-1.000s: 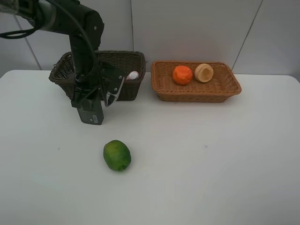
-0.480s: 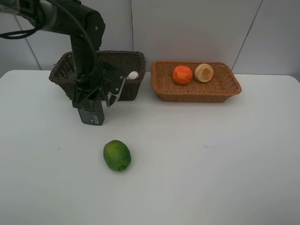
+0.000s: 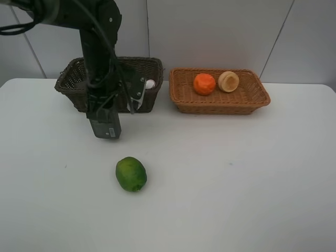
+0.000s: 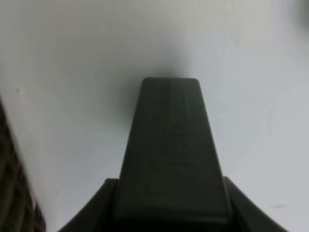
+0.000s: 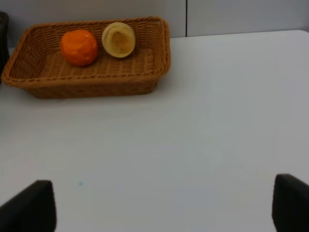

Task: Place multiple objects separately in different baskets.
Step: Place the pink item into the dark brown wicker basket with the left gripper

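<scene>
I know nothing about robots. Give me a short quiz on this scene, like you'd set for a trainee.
1. True or false: the lime lies on the table, outside both the dark basket and the light basket.
2. What lies next to the orange in the light basket?
A. a pale round item
B. a pump bottle
C. nothing
3. Fill in the blank: the right tool has its jaws ____, with nothing between them.

Key: 1 true; 2 A; 3 open.
</scene>
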You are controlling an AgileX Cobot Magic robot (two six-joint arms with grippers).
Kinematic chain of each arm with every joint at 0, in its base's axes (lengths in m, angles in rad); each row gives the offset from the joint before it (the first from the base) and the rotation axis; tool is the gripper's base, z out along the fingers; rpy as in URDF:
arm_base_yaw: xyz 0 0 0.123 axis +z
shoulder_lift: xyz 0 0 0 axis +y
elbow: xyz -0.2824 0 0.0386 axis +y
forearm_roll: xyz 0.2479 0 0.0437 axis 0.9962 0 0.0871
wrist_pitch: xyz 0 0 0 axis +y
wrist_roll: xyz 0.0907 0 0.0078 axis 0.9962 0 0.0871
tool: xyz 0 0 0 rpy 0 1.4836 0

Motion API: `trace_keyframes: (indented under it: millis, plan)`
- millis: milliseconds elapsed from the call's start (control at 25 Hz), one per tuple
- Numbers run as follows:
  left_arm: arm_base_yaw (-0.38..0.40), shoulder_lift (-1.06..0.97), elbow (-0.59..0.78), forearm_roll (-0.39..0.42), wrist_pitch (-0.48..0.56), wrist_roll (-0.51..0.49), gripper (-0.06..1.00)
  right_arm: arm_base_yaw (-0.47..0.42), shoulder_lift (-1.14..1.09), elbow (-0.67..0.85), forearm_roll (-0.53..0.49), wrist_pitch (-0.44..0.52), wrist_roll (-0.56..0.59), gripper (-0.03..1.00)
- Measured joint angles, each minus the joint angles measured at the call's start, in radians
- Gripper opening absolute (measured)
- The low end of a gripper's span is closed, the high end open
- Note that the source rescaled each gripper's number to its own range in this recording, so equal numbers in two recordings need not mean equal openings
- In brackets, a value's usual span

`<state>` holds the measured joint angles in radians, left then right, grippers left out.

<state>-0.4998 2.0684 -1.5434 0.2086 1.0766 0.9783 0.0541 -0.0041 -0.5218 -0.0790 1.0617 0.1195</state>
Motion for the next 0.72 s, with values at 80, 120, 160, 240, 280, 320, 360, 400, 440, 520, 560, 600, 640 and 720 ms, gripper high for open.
trace_keyframes:
  millis: [80,120,160,240,280,320,360,400,440,520,560,600,640,720]
  plan:
    - [-0.007,-0.034,0.0,0.002,0.007,-0.048,0.47,0.0,0.0,0.0,0.0,0.0,0.0,0.97]
    - [-0.012,-0.054,0.0,0.002,0.007,-0.078,0.47,0.0,0.0,0.0,0.0,0.0,0.0,0.97]
    - [-0.015,-0.07,0.0,0.002,0.007,-0.111,0.47,0.0,0.0,0.0,0.0,0.0,0.0,0.97]
    - [-0.023,-0.108,0.0,0.002,0.009,-0.177,0.47,0.0,0.0,0.0,0.0,0.0,0.0,0.97]
    - [-0.025,-0.126,0.0,0.002,0.009,-0.215,0.47,0.0,0.0,0.0,0.0,0.0,0.0,0.97]
    - [-0.028,-0.139,0.0,0.001,0.012,-0.253,0.47,0.0,0.0,0.0,0.0,0.0,0.0,0.97]
    - [-0.028,-0.153,0.0,-0.003,0.016,-0.286,0.47,0.0,0.0,0.0,0.0,0.0,0.0,0.97]
    - [-0.028,-0.165,0.0,-0.006,0.022,-0.326,0.47,0.0,0.0,0.0,0.0,0.0,0.0,0.97]
    - [-0.028,-0.175,0.0,-0.009,0.03,-0.37,0.47,0.0,0.0,0.0,0.0,0.0,0.0,0.97]
    - [-0.028,-0.192,0.0,-0.021,0.038,-0.445,0.47,0.0,0.0,0.0,0.0,0.0,0.0,0.97]
    - [-0.028,-0.197,0.0,-0.029,0.042,-0.497,0.47,0.0,0.0,0.0,0.0,0.0,0.0,0.97]
    - [-0.028,-0.2,0.0,-0.036,0.046,-0.564,0.47,0.0,0.0,0.0,0.0,0.0,0.0,0.97]
    - [-0.028,-0.202,0.0,-0.044,0.047,-0.614,0.47,0.0,0.0,0.0,0.0,0.0,0.0,0.97]
    - [-0.028,-0.207,0.0,-0.052,0.044,-0.734,0.47,0.0,0.0,0.0,0.0,0.0,0.0,0.97]
